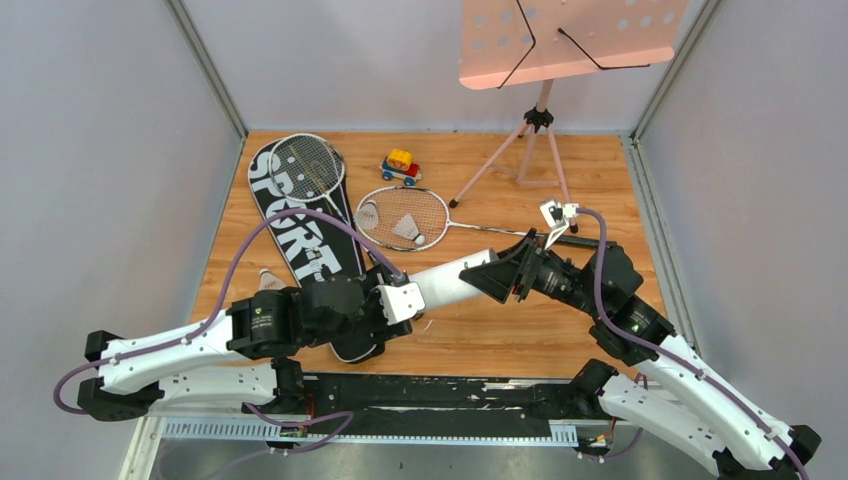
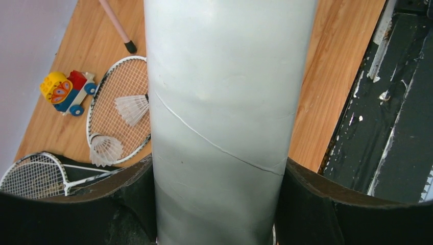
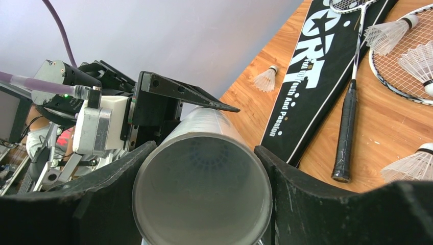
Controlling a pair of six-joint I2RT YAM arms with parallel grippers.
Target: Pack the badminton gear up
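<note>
Left tool (image 2: 218, 171) | grips white tube (image 1: 452, 283); right tool (image 3: 204, 153) | grips its mouth

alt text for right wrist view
A white tube points its open end at the camera, clasped in the right gripper, with the left gripper holding its far end. Beyond lie a black SPORT bag, a racket lying along it and shuttlecocks.

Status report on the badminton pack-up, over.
Right pincer clamped on white tube, open end. Left pincer straddles other end, grip unclear. Rackets, shuttlecocks unpacked, bag flat. Toy car nearby, not obstructing.
</note>
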